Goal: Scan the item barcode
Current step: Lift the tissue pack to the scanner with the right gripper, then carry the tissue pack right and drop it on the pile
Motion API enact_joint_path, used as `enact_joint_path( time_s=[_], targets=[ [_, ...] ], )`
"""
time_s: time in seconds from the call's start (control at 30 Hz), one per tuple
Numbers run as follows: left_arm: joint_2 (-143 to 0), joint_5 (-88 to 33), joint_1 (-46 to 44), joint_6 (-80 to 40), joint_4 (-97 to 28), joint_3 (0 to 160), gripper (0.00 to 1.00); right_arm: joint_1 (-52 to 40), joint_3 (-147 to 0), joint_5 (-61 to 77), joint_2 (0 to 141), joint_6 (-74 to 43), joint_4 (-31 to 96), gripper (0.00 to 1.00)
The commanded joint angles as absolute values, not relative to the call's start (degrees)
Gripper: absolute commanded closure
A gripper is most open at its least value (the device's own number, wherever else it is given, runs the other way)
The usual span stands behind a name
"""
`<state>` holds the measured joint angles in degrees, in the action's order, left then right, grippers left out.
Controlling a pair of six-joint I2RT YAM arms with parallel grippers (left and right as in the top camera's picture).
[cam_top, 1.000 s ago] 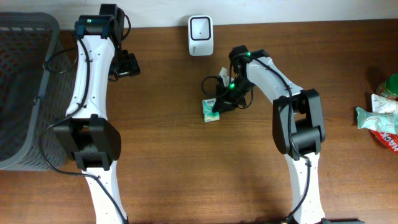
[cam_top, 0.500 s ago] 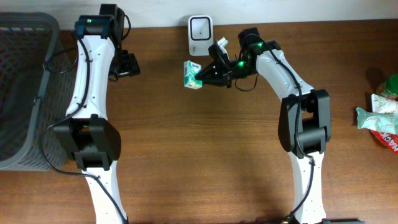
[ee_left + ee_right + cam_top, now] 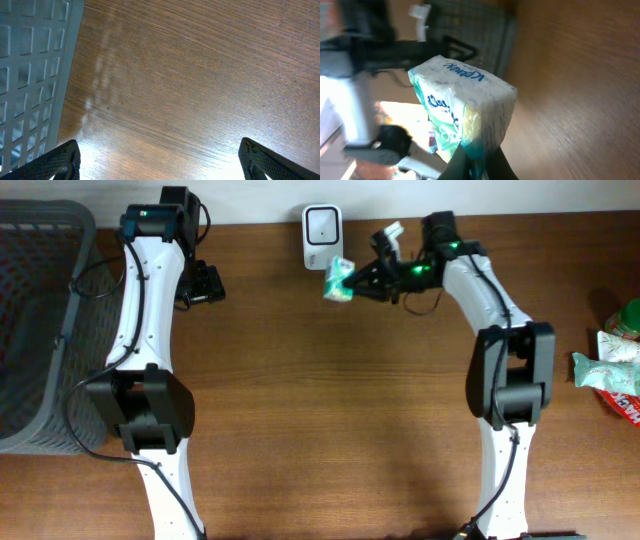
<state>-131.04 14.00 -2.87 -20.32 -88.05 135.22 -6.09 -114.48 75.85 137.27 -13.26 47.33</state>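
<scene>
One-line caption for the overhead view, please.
Right gripper holds a tissue pack beside the white scanner; left gripper hangs open over the table.

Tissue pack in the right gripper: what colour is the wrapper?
The tissue pack is white with green-teal print; right wrist view shows it best.

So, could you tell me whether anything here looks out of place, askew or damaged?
Nothing serious. The tissue pack hangs tilted in the right gripper beside the scanner, pinched by one end, which fits scanning. Crumpled packets lie loosely at the right edge of the table, partly out of frame.
</scene>
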Motion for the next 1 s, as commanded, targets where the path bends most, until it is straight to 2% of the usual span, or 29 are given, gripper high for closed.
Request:
enact_joint_path(
  time_s=[0.0,0.1,0.13,0.17,0.2,0.27,0.37,0.5,0.63,0.83,0.97],
  targets=[
    [-130.3,14.8,-2.9,-20.1,-88.1,135.0,0.01,-10.3,-118.3,42.9,132.2,-20.1,51.9,0.96],
    [-130.3,14.8,-2.9,-20.1,-88.1,135.0,0.01,-14.6,-128.3,0.8,131.7,-19.7,59.9,0.96],
    [-130.3,14.8,-2.9,-20.1,-88.1,135.0,0.01,-17.0,-129.9,-14.0,131.7,-16.5,58.9,0.96],
    [-130.3,14.8,-2.9,-20.1,-88.1,135.0,0.01,-18.8,-130.2,-22.3,131.7,-12.8,56.2,0.96],
    [-130.3,14.8,-2.9,-20.1,-88.1,135.0,0.01,-22.2,-130.1,-32.9,132.2,-3.2,47.7,0.96],
    [-130.3,14.8,-2.9,-20.1,-88.1,135.0,0.01,-24.4,-130.0,-34.1,133.1,8.0,37.6,0.96],
    [-130.3,14.8,-2.9,-20.1,-88.1,135.0,0.01,-25.5,-129.9,-31.9,135.9,13.5,27.0,0.96],
    [-130.3,14.8,-2.9,-20.1,-88.1,135.0,0.01,-25.5,-129.9,-20.9,138.4,14.3,25.9,0.96],
    [-130.3,14.8,-2.9,-20.1,-88.1,135.0,0.01,-25.6,-129.9,-18.6,142.3,24.1,25.0,0.96],
    [-130.3,14.8,-2.9,-20.1,-88.1,135.0,0.01,-25.4,-130.1,-31.9,140.4,18.8,20.0,0.96],
    [-130.3,14.8,-2.9,-20.1,-88.1,135.0,0.01,-21.7,-130.4,-38.7,134.3,12.2,24.6,0.96]
  ],
)
